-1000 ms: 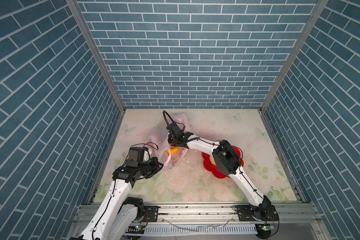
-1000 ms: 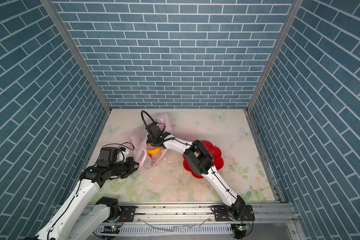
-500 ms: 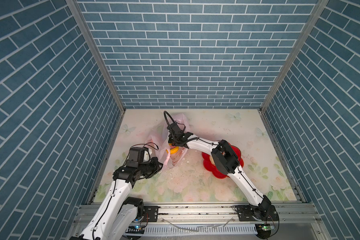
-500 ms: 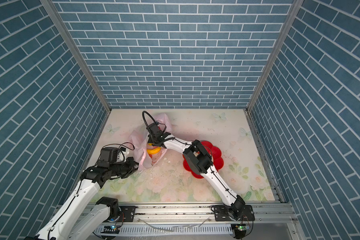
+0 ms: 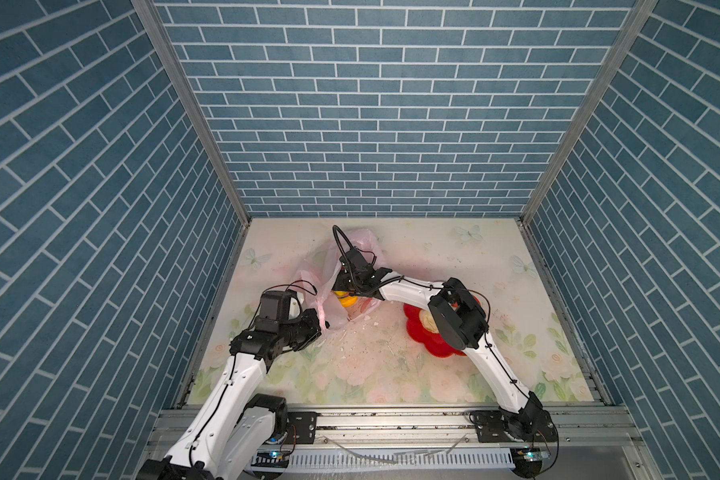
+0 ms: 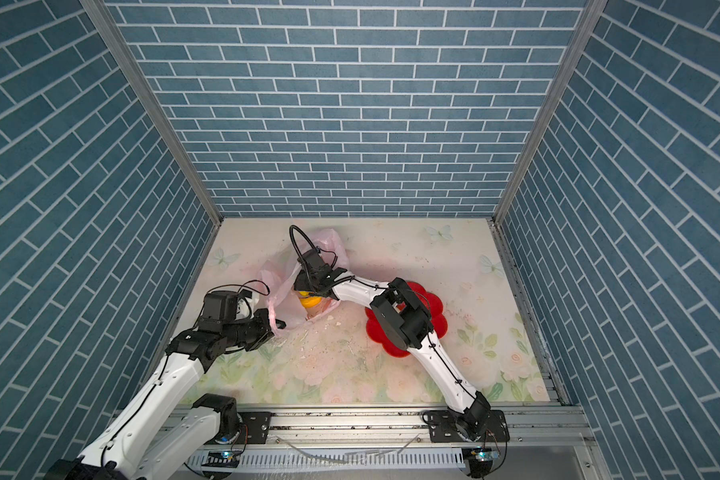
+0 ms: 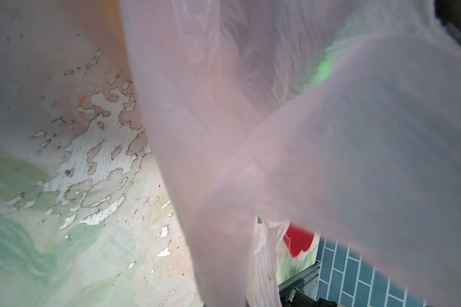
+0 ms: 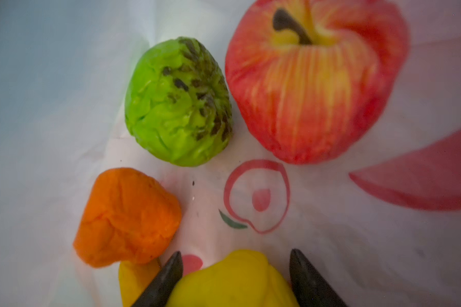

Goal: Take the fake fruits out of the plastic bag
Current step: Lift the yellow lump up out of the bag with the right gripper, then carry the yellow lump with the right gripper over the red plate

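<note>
The pale-pink plastic bag [image 5: 329, 266] [image 6: 275, 282] lies left of centre on the table, and in the left wrist view it [image 7: 304, 159] fills most of the frame. My left gripper [image 5: 324, 323] [image 6: 279, 323] is shut on a twisted strand of its edge. My right gripper [image 8: 236, 260] reaches inside the bag, its fingers closed on a yellow piece [image 8: 234, 281]. An orange one [image 8: 128, 215], a green textured ball [image 8: 179, 101] and a red apple [image 8: 314, 79] lie beyond it. A yellow-orange patch [image 5: 347, 300] shows through the bag.
A red flower-shaped dish [image 5: 433, 345] [image 6: 391, 336] sits right of the bag, partly under my right arm, with a cream lump [image 5: 427, 320] in it. The floral table cover is flaked near the bag [image 7: 96, 148]. Blue brick walls close in three sides.
The right gripper's fingers have narrowed around the yellow piece inside the bag. Both arms have stayed nearly in place, and the left grip on the bag is unchanged.
</note>
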{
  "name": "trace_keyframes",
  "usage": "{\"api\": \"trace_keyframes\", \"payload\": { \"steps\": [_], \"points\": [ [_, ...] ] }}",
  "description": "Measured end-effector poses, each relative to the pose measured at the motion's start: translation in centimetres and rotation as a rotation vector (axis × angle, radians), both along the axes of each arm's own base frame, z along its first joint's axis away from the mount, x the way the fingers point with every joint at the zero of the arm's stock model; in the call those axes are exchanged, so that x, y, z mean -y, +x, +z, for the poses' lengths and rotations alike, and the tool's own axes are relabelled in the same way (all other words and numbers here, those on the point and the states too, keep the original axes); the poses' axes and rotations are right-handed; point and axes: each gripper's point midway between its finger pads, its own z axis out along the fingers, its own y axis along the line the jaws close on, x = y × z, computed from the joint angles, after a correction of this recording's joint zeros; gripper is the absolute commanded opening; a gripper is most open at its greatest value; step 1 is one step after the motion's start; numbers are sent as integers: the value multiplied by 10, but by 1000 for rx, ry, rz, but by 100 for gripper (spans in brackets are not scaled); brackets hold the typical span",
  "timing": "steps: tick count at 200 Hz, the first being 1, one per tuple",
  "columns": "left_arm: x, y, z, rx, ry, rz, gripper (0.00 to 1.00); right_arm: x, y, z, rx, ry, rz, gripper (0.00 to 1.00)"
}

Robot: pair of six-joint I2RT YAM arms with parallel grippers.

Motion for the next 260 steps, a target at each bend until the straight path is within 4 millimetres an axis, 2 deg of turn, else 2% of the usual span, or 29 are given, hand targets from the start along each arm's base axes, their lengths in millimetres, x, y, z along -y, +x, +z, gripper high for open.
{"api": "trace_keyframes", "payload": {
  "steps": [23, 41, 104, 128, 166, 181, 202, 230, 260],
  "points": [
    [-1, 2, -3, -5, 9, 3, 0, 12, -16, 8, -7, -12, 31, 51],
    [-2, 3, -4, -1, 21, 5, 0, 16, -25, 22, 2, -10, 55, 50],
    [-6, 3, -5, 13, 55, 1, 0, 15, -57, 97, 72, 48, 157, 49],
    [-8, 4, -2, 27, 69, -4, 0, 18, -70, 104, 58, 40, 183, 49],
    [-12, 11, 10, 70, 94, -4, 0, 30, -91, 95, -2, -6, 216, 47],
    [-13, 13, 14, 85, 100, -5, 0, 40, -100, 95, -24, -29, 223, 47],
    [-15, 15, 16, 97, 106, -6, 0, 59, -115, 107, -32, -49, 223, 47],
    [-16, 16, 17, 100, 110, -7, 0, 92, -127, 142, 14, -62, 195, 47],
    [-16, 17, 17, 101, 112, -8, 0, 132, -131, 177, 89, -87, 127, 46]
  ]
}}
